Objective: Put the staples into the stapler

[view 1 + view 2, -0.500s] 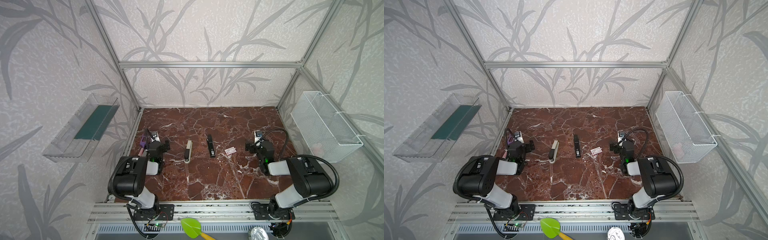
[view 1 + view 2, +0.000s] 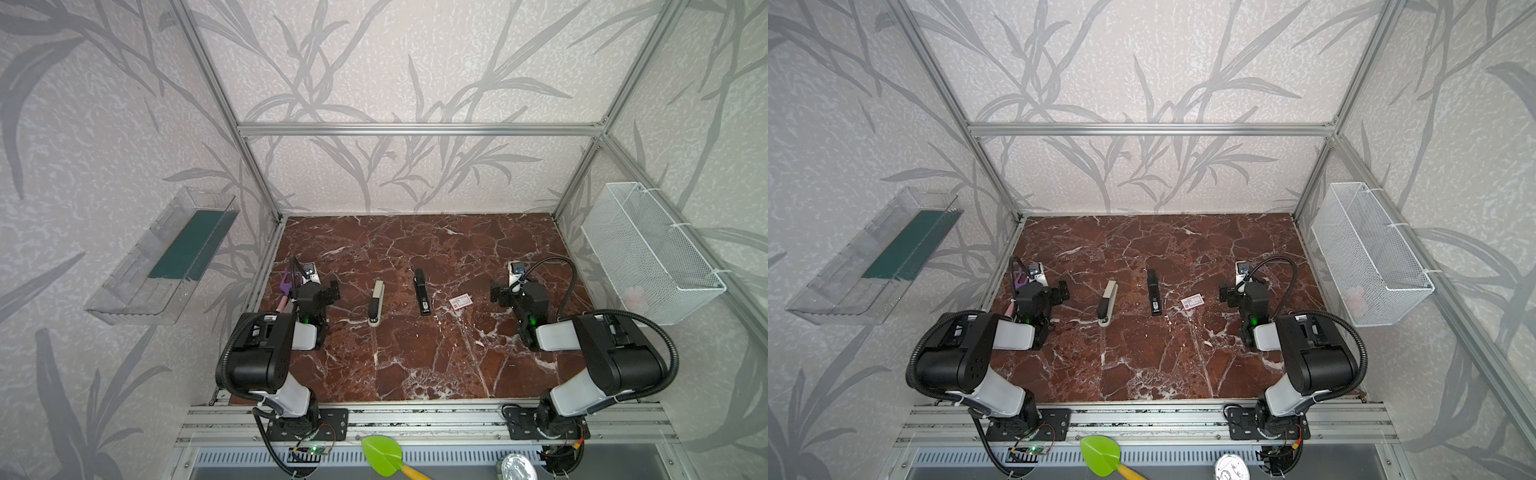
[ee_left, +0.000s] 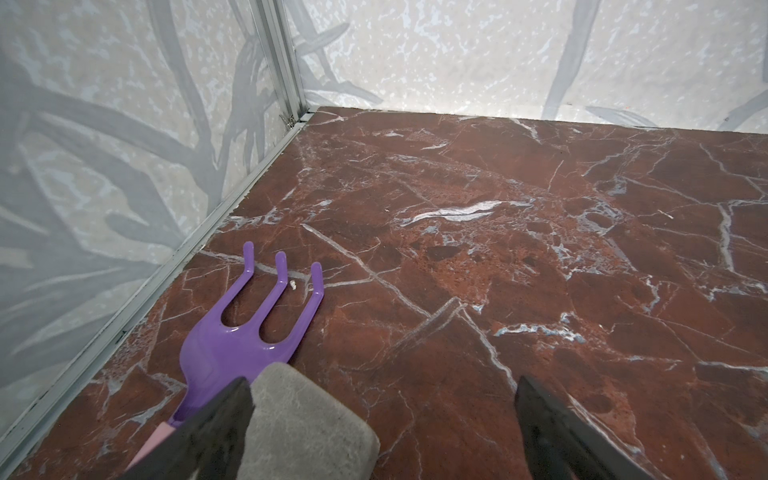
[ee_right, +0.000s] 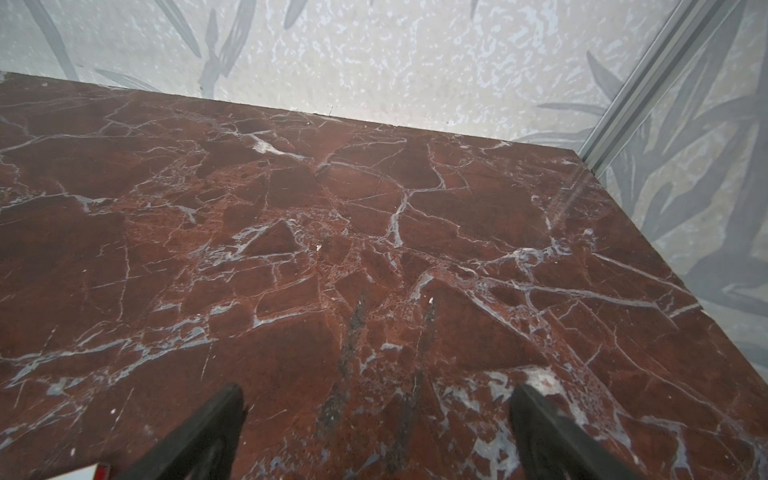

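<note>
1. The left tool sits low over the desk. Its two dark fingers are spread wide with nothing between them. A rough grey block lies against the inner side of one finger; I cannot tell what it is.
2. The right tool is also spread wide and empty, above bare stone.
3. A purple rake with three prongs lies flat just beside the left tool, close to the desk's left edge.
4. The staples, a small white box with red print, lie on the desk to the left of the right tool and apart from it. They show in both top views.
5. A black stapler lies near the box on its left. A white and black stapler lies further left, between the black one and the left tool. Both lie flat and run front to back.
6. The desk is red-brown marble crossed by white veins.
7. Pale wallpaper with grey leaf shapes covers the walls, held in a frame of aluminium bars.
8. A clear shelf with a green floor hangs on the left wall. A white wire basket hangs on the right wall.
9. In front of the desk, past the metal rail, lie a green scoop and a round silver lid.
</note>
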Available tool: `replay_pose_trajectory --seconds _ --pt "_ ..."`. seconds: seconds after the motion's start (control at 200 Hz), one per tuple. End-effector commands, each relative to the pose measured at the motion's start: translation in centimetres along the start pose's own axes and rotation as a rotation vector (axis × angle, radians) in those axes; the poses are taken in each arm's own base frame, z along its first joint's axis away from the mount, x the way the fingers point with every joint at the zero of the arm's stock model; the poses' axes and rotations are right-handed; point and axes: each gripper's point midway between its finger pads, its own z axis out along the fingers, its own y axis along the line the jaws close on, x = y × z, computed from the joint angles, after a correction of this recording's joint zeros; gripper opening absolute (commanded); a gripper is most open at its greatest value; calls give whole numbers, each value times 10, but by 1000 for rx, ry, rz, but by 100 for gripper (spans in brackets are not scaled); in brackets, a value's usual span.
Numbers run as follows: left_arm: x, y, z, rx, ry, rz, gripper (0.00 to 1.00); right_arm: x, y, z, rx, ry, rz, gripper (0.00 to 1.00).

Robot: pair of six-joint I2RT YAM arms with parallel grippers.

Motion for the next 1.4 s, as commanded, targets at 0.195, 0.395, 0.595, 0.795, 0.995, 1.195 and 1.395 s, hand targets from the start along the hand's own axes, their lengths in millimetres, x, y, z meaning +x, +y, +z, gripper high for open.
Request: replay_pose_trajectory --seconds 0.195,0.395,0.595,0.795,0.995,1.195,1.395 --pt "-15 1 1 -2 -41 1 99 -9 -1 3 2 -24 9 99" --pt "-16 1 1 -4 -43 0 99 -9 -1 3 1 -23 9 99" --pt "-18 2 0 -7 -49 -2 99 -12 -4 2 22 -30 10 99" --pt "-47 12 -10 -59 -7 -5 99 -47 -11 -15 47 5 8 99" --pt "-83 13 -22 -41 20 -224 99 -101 -9 -29 -14 -10 266 99" --pt "-84 -21 -25 148 159 -563 98 -130 30 -39 -309 -17 600 91" --pt "-51 -74 -40 339 486 -601 81 -140 73 -50 -343 113 480 99"
